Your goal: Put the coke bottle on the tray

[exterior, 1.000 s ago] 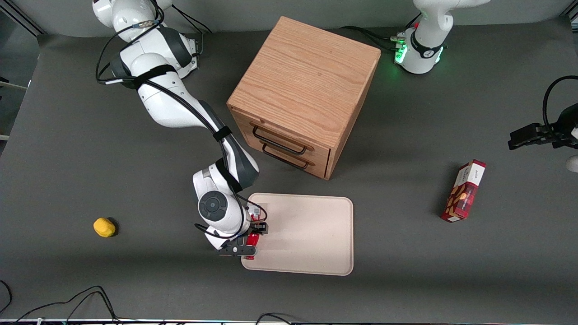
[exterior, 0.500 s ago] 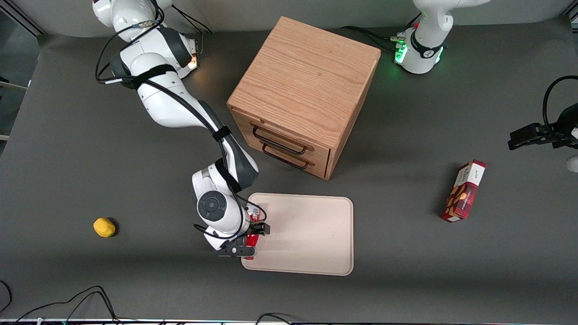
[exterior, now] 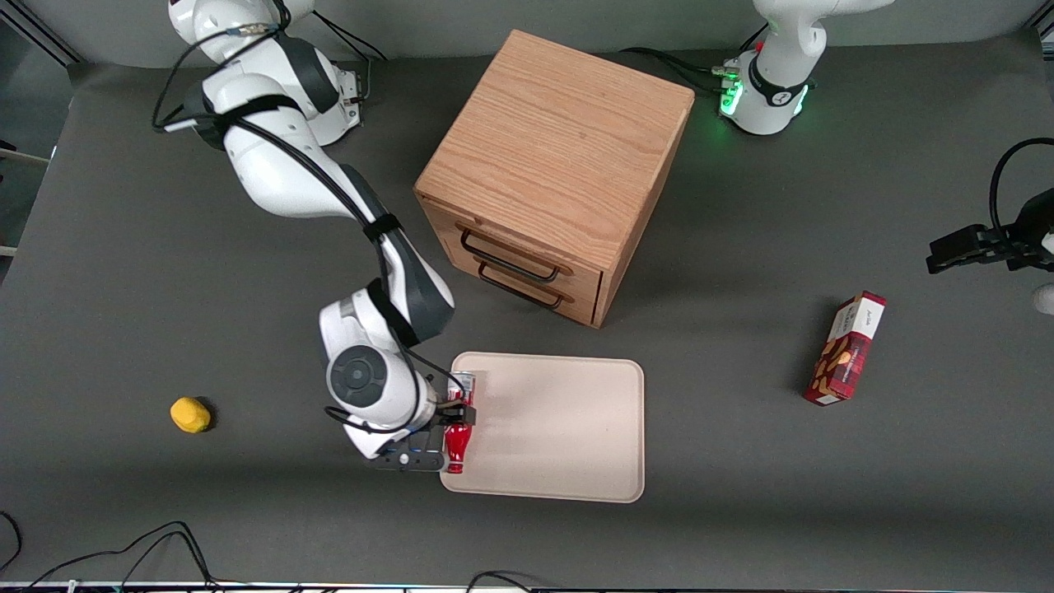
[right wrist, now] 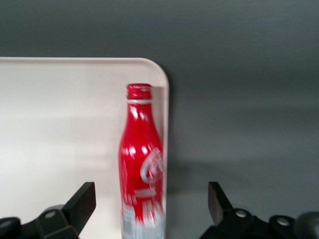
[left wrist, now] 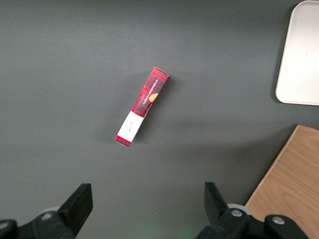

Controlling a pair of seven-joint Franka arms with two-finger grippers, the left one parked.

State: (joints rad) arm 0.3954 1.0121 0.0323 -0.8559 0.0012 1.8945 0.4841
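Observation:
The coke bottle (exterior: pixel 456 443) is small and red, with a white logo and a red cap. It lies on the beige tray (exterior: pixel 560 428), along the rim at the working arm's end, its cap pointing toward the front camera. My right gripper (exterior: pixel 439 435) hovers over that rim, open, with a finger on each side of the bottle and clear of it. In the right wrist view the bottle (right wrist: pixel 142 154) lies between the spread fingers of the gripper (right wrist: pixel 151 201), close to a rounded corner of the tray (right wrist: pixel 60 124).
A wooden drawer cabinet (exterior: pixel 560 165) stands farther from the front camera than the tray. A red snack box (exterior: pixel 848 350) lies toward the parked arm's end and also shows in the left wrist view (left wrist: pixel 143 106). A small yellow object (exterior: pixel 190 414) lies toward the working arm's end.
The gripper has opened and let go of the bottle. The arm has risen, so more of the bottle shows lying on the tray.

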